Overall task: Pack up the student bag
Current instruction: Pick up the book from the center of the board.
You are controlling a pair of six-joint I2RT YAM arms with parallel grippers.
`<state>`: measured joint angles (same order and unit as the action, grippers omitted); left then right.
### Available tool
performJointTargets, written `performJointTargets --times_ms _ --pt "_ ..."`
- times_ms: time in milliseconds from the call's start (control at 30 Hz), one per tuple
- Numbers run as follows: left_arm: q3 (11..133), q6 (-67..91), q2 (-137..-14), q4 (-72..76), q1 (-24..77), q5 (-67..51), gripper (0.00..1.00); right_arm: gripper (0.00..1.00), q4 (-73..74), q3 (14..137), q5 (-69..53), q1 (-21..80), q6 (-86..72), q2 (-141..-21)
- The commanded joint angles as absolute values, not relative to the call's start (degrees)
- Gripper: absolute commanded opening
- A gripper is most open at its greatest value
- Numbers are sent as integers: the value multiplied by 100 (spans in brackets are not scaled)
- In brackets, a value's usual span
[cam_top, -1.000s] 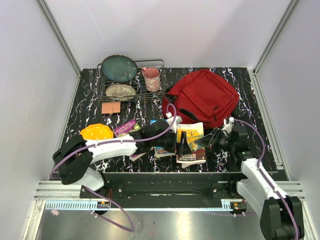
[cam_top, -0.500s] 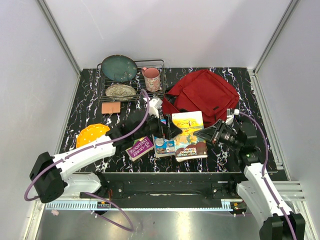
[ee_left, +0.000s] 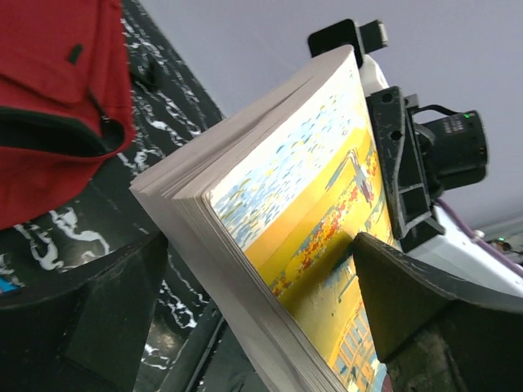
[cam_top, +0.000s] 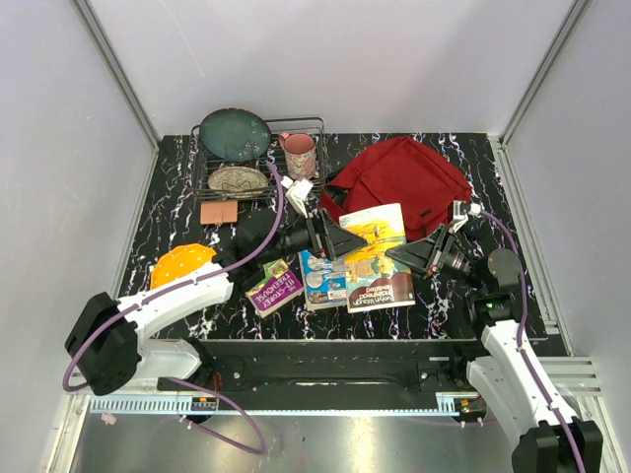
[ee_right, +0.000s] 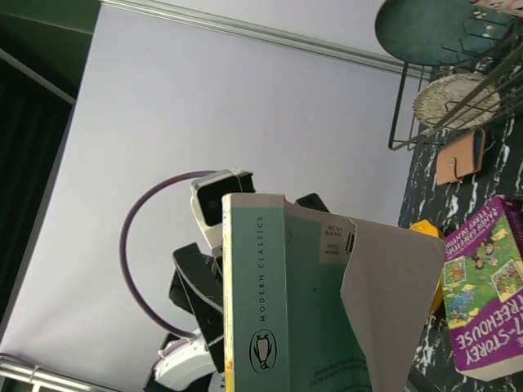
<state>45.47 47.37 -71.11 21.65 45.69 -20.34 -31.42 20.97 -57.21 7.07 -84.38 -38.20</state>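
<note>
The student bag (cam_top: pixel 404 177) is a dark-red backpack lying at the back right of the table, seen also in the left wrist view (ee_left: pixel 49 82). A paperback (cam_top: pixel 373 241) with a yellow and blue cover (ee_left: pixel 327 196) and a teal spine (ee_right: pixel 261 310) is held tilted above the table, just in front of the bag. My right gripper (cam_top: pixel 419 254) is shut on its right edge (ee_left: pixel 409 155). My left gripper (cam_top: pixel 335 239) is open at the book's left edge (ee_left: pixel 253 278), one finger under the pages and one over the cover.
A wire dish rack (cam_top: pixel 317 126) at the back left holds a teal plate (cam_top: pixel 235 133), a patterned plate (cam_top: pixel 237 180) and a pink mug (cam_top: pixel 300 155). A tan pad (cam_top: pixel 219 212), an orange disc (cam_top: pixel 182 264), a purple book (cam_top: pixel 274 286) and a blue book (cam_top: pixel 320 279) lie in front.
The paperback has risen from the front of the table and moved back toward the bag. My left gripper followed it back and stayed wide open. The right gripper stayed shut on the book.
</note>
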Motion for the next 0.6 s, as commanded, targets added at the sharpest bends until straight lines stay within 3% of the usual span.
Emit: performJointTargets --times_ms 0,300,433,467,533,567 --pt "4456 5106 -7198 3286 4535 -2619 99 0 -4789 2241 -5739 738 -9237 -3832" --pt "4438 5475 -7365 4122 4526 -3138 99 0 -5152 2215 -5836 738 -9476 -4096" --pt "4473 5406 -7313 4044 4518 -3155 73 0 -4940 2127 -5853 738 -9308 -4087" --pt "4474 5370 -7295 3965 4518 -3129 53 0 -4861 2136 -5862 738 -9177 -4087" --pt "4517 5213 -7199 3631 4518 -3050 37 0 -4414 2162 -5871 738 -8975 -4078" --pt "4526 5160 -7172 3525 4518 -2971 24 0 -4229 2180 -5862 738 -8713 -4069"
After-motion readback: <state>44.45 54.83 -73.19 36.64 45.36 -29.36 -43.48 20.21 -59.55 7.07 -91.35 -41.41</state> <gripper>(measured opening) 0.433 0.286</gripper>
